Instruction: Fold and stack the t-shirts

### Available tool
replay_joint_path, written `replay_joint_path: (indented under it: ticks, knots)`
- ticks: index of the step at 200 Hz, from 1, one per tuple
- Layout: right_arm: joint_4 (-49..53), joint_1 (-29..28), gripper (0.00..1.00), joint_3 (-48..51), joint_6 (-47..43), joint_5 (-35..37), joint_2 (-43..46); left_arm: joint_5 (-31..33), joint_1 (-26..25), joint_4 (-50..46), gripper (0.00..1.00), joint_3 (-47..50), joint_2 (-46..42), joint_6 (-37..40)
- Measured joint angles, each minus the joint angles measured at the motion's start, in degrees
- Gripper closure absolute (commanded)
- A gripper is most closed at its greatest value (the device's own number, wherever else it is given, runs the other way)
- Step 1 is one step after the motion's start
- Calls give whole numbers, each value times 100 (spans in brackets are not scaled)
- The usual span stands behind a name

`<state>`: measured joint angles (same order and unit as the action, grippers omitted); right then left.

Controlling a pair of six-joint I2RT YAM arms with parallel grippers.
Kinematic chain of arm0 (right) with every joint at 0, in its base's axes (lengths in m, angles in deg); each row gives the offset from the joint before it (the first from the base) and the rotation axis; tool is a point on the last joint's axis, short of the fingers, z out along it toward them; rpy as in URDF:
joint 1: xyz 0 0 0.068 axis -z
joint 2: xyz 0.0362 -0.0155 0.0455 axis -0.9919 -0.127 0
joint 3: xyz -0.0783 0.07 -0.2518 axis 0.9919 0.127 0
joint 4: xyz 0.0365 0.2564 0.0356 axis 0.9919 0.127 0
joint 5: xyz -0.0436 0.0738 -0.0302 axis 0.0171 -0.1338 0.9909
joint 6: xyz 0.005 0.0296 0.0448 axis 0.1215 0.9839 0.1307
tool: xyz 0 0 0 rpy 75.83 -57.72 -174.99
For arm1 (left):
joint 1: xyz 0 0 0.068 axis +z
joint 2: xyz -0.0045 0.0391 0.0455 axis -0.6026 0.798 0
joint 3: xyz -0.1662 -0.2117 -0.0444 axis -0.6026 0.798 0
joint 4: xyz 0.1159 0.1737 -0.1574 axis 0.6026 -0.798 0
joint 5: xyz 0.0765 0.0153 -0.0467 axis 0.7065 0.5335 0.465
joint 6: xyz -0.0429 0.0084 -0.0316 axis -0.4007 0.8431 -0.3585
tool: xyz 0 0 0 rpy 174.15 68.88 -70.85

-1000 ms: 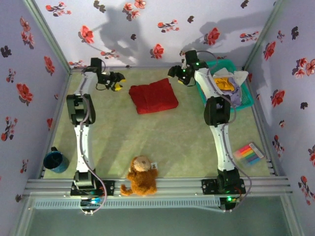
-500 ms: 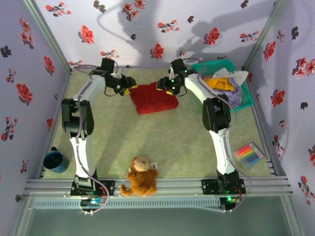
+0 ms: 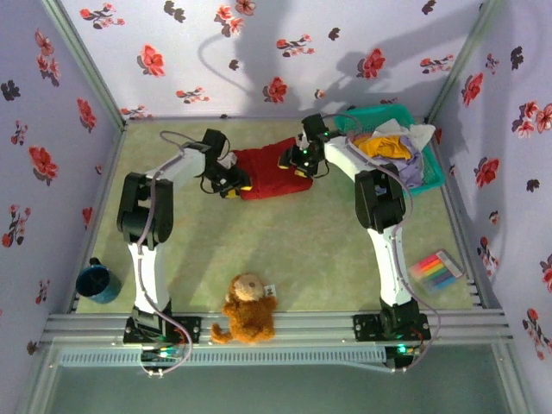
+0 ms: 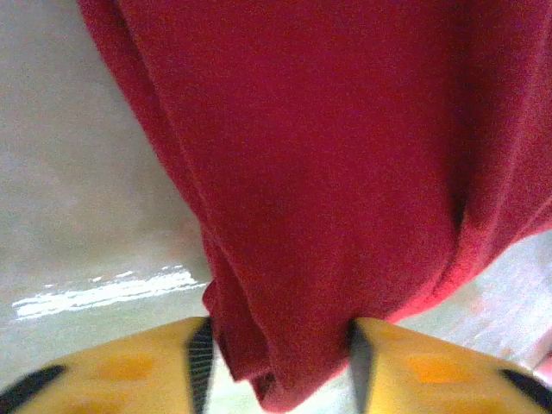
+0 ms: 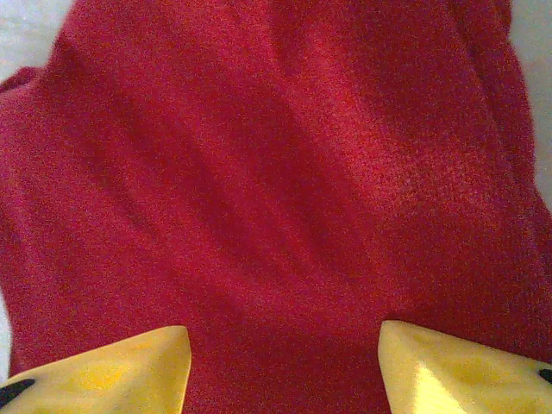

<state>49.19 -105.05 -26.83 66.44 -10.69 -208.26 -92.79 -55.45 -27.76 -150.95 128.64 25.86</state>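
- Plainly, the red t-shirt (image 3: pixel 269 169) lies as a folded block near the far edge of the desk (image 3: pixel 302 250), about midway between its side edges, where both arms can reach it.
- At the block's near left corner the left jaws are closing around a bunched lip of cloth between the yellow fingers (image 4: pixel 121 371). I judge this is to get a hold for lifting or dragging the fold.
- Over the block's right side the right jaws stand spread, fingertips (image 5: pixel 121 366) either side of bare red cloth, gripping nothing. They are probably placed to take the opposite edge so the layers keep square.
- More t-shirts, a mustard one (image 3: pixel 385 147) on top, sit heaped in the teal basket (image 3: pixel 379 110) at the far right corner, so stacking looks barely begun.
- At the near edge sits a plush teddy (image 3: pixel 247 309), well apart from the work.
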Motion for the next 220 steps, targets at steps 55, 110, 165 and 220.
replay_joint_path:
  ticks: [55,110,165,220]
  knots:
    - [-350,50,40,557,59,2,221,-87,103,527,100,374,-13,-125]
    - [-422,70,40,1054,59,-7,511,-260,557,339,100,487,-173,227]
    - [-446,76,37,1095,61,-96,562,-503,562,114,63,487,-181,409]
    - [-439,111,33,1119,319,-280,1097,-234,586,-562,55,321,-870,437]
